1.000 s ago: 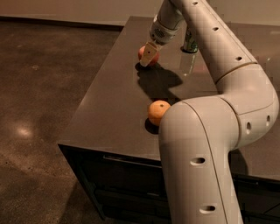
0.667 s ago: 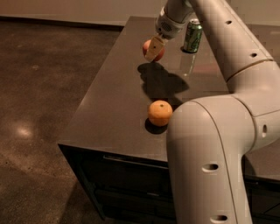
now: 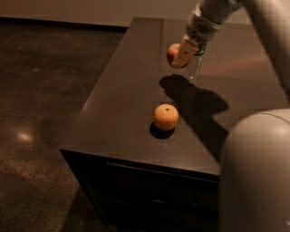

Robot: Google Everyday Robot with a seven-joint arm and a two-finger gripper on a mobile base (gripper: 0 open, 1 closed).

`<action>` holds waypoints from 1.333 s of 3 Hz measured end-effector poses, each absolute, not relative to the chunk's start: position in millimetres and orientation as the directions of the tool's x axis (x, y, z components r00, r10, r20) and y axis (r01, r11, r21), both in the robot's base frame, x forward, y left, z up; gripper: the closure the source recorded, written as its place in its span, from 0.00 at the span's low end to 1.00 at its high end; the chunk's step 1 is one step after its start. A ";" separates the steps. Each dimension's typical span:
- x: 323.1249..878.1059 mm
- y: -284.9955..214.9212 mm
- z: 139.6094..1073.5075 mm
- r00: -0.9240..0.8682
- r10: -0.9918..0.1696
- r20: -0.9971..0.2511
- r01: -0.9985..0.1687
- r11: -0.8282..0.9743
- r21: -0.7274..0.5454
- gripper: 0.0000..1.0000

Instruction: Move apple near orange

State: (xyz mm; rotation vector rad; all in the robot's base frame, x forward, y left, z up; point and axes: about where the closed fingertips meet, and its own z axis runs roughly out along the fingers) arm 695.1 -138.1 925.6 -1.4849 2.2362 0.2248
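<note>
The robot's pale two-finger gripper (image 3: 181, 56) is at the far part of the dark, rectangular table (image 3: 118, 95), at the end of the white arm (image 3: 213, 12) that comes in from the upper right. It is clenched on the small round red apple (image 3: 172, 51); 1 cream-coloured finger (image 3: 185, 52) lies across the front of the fruit. The apple seems to hang in the air above the tabletop, because its dark shadow (image 3: 186, 90) falls lower on the surface and apart from it. The round, evenly orange citrus fruit (image 3: 166, 117) with a small dark dot on top rests alone near the front edge of the table, well apart from the apple.

I judge that the carry toward the orange is the step in hand, and the placing is not yet done. From here some things could go wrong. The apple is round and smooth and is held on only 2 sides, so it may slip out if the arm moves fast. If it is let go too high, it can roll, and the front edge is near the orange, so it may fall to the floor. If the gripper comes down too close, it can push the orange, which also rolls easily. A green soda can stands just behind the gripper, and the wrist could knock it.
</note>
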 end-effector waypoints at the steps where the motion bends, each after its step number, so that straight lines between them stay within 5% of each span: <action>1: 644.8 -161.3 917.6 -0.258 -0.852 -0.455 -0.940 0.330 -0.086 1.00; 4: 523.7 -188.6 882.1 -0.051 -0.866 -0.498 -0.993 0.099 -0.070 1.00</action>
